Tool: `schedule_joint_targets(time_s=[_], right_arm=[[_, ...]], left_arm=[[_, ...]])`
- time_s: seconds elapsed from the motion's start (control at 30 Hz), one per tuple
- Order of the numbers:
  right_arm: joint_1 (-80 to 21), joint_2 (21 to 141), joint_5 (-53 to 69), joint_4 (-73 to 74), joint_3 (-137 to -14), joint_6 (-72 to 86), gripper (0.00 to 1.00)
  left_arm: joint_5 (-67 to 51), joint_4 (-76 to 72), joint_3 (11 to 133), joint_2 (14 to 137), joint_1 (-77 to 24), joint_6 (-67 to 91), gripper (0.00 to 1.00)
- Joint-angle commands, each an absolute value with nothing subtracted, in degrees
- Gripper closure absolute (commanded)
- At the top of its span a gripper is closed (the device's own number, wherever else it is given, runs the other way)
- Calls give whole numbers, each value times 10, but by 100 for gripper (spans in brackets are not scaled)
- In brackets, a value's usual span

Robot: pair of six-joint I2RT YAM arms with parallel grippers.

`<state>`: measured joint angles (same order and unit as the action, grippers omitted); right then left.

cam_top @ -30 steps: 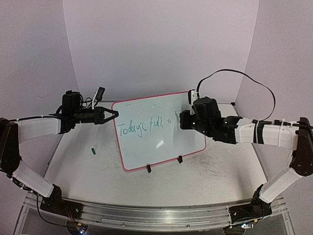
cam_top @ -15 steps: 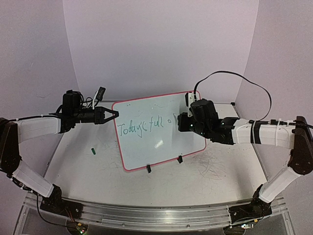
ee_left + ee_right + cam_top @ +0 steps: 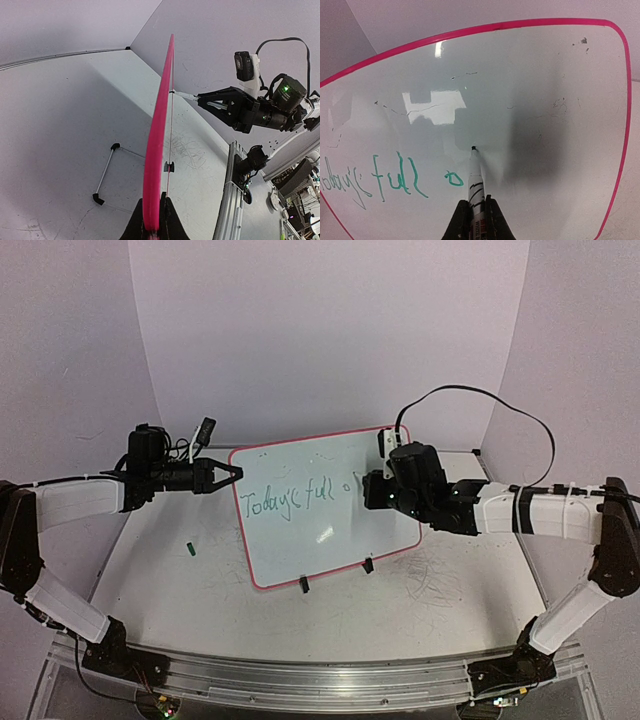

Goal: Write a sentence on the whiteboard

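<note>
right hand (image 3: 477, 206) has edged left, pen (image 3: 475, 180) seemingly on whiteboard (image 3: 545, 100).

Start of the sentence (image 3: 400, 182) in view.

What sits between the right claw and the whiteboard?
A marker, held in the right claw, its tip toward the whiteboard; the right wrist view shows it.
</note>
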<state>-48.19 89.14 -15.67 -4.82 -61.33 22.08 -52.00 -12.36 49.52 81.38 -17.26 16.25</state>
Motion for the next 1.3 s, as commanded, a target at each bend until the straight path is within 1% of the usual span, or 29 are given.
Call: schedule_joint_targets(time_s=[0.0, 0.6, 0.9, 1.1, 1.27], right_arm=[[-487, 903, -145, -41, -634, 210, 100], [-514, 882, -154, -1, -592, 244, 100], [-549, 887, -148, 16, -606, 264, 100], [-534, 849, -159, -10, -607, 261, 100], [-517, 849, -166, -19, -610, 249, 100]], left_arm=[[-481, -88, 507, 820, -187, 105, 100], [-480, -88, 507, 820, -188, 105, 100], [-479, -87, 507, 820, -190, 104, 100], [-476, -86, 506, 818, -191, 103, 100], [-477, -86, 505, 816, -192, 103, 100]])
